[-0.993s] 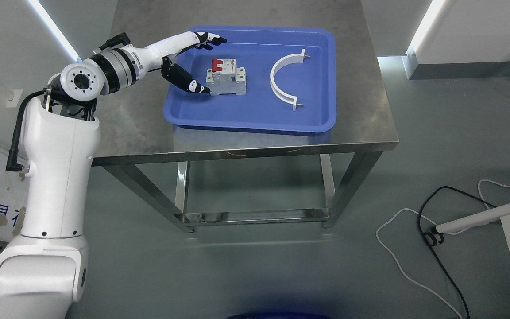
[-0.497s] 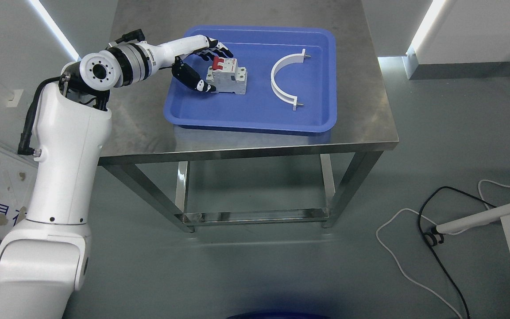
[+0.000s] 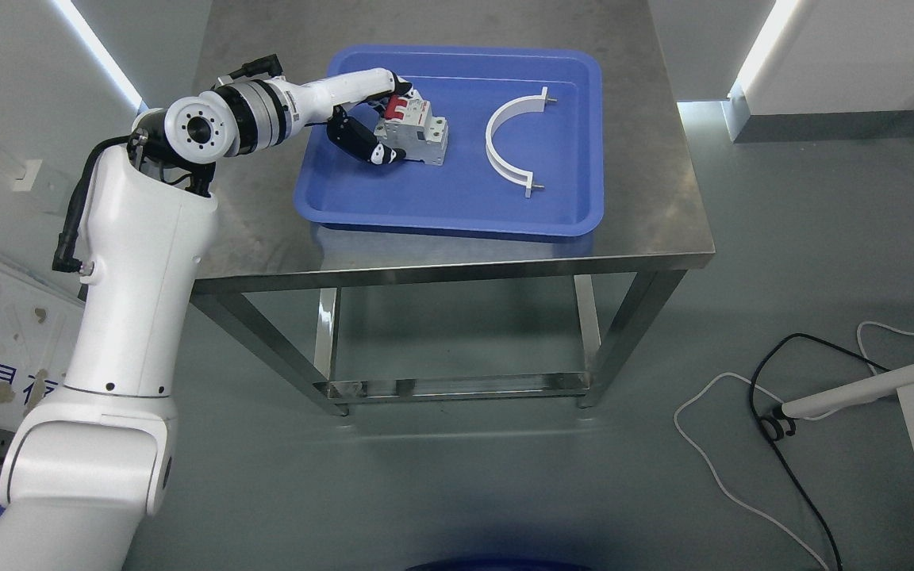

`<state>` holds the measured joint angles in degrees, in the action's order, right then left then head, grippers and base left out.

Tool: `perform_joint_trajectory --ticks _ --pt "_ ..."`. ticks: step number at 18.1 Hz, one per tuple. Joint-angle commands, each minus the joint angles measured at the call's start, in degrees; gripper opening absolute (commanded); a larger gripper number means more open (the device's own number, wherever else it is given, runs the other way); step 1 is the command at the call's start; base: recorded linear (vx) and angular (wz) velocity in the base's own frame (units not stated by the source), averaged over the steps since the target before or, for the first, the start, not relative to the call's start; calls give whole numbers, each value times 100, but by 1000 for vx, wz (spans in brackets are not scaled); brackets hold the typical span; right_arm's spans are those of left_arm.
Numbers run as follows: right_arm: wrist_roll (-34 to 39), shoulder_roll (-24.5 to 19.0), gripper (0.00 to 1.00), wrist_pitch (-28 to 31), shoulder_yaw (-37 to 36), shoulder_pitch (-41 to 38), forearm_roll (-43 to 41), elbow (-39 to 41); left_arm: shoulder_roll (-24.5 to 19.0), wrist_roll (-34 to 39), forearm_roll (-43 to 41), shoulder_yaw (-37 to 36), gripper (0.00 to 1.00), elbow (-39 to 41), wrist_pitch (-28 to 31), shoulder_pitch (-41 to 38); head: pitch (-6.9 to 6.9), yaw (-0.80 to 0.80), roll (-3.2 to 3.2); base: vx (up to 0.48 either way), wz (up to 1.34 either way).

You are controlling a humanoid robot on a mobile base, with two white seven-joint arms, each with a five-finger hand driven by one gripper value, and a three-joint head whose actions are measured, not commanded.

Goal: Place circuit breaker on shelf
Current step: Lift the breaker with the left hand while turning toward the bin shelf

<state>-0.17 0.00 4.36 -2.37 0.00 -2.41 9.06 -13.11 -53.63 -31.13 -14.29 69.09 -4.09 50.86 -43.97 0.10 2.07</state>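
Observation:
A grey circuit breaker [image 3: 419, 130] with red switches is in the left part of the blue tray [image 3: 457, 206] on the steel table. My left hand [image 3: 382, 119] reaches in from the left and is shut on the breaker, with the thumb at its near side and the fingers over its far side. The breaker is tilted and looks slightly lifted at one end. The edge of a shelf shows at the far left. My right arm is not in view.
A white half-ring clamp [image 3: 508, 143] lies in the tray to the right of the breaker. The steel table [image 3: 647, 230] has open legs and a lower rail. Cables [image 3: 774, 412] lie on the floor at the right.
My left hand moved right to the breaker and closed its fingers around it. The breaker shifted slightly right and tilted. My arm's body shifted right too.

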Motion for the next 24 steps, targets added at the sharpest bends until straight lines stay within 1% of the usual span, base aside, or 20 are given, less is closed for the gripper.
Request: perform_joint_trajectory --ticks 1,2,3,4,5,6,7,9,10,11,12,13,14,17,20,24 --pt "0 100 100 -164 0 -88 -5 -1 501 -7 10 505 11 -159 -328 -173 0 0 0 0 0" --pt "0 100 100 -164 0 -88 4 -1 606 -16 28 671 4 -159 -460 -173 0 0 0 0 0" --pt "0 100 100 -164 0 -88 -5 -1 755 -16 63 899 1 -159 -549 -173 0 0 0 0 0" --pt "0 100 100 -164 0 -88 4 -1 1105 -7 141 1302 1 -150 -549 -165 0 0 0 0 0" --pt "0 100 100 -164 0 -88 4 -1 1211 36 255 1793 1 -89 -532 -156 0 0 0 0 0" --pt "0 100 100 -164 0 -88 4 -1 1211 141 404 2207 1 -45 -514 -104 0 0 0 0 0" --pt "0 100 100 -164 0 -88 -5 -1 1211 516 728 2359 1 68 -514 -86 0 0 0 0 0" --pt "0 100 100 -164 0 -88 4 -1 1211 1535 1763 2701 2 253 -470 -147 0 0 0 0 -21" --pt "0 100 100 -164 0 -88 -5 -1 1211 2218 2412 2834 5 367 -540 -225 0 0 0 7 -39" --pt "0 100 100 -164 0 -88 -5 -1 1211 2843 2749 2844 7 620 -584 -478 0 0 0 7 -39" --pt "0 100 100 -164 0 -88 4 -1 1211 3337 2857 2818 7 867 -619 -733 0 0 0 26 -68" --pt "0 100 100 -164 0 -88 -5 -1 1211 3959 2867 2748 7 1295 -698 -1075 0 0 0 26 -68" --pt "0 100 100 -164 0 -88 4 -1 1211 4270 2867 2686 7 1561 -708 -1313 0 0 0 -22 -40" --pt "0 100 100 -164 0 -88 4 -1 1211 4379 2876 2537 7 2238 -795 -1999 0 0 0 -208 -151" --pt "0 100 100 -164 0 -88 4 -1 1211 4370 2876 2492 6 2600 -875 -2457 0 0 0 -354 -379" --pt "0 100 100 -164 0 -88 -5 -1 1211 4379 2884 2702 6 2715 -883 -2581 0 0 0 -437 -479"
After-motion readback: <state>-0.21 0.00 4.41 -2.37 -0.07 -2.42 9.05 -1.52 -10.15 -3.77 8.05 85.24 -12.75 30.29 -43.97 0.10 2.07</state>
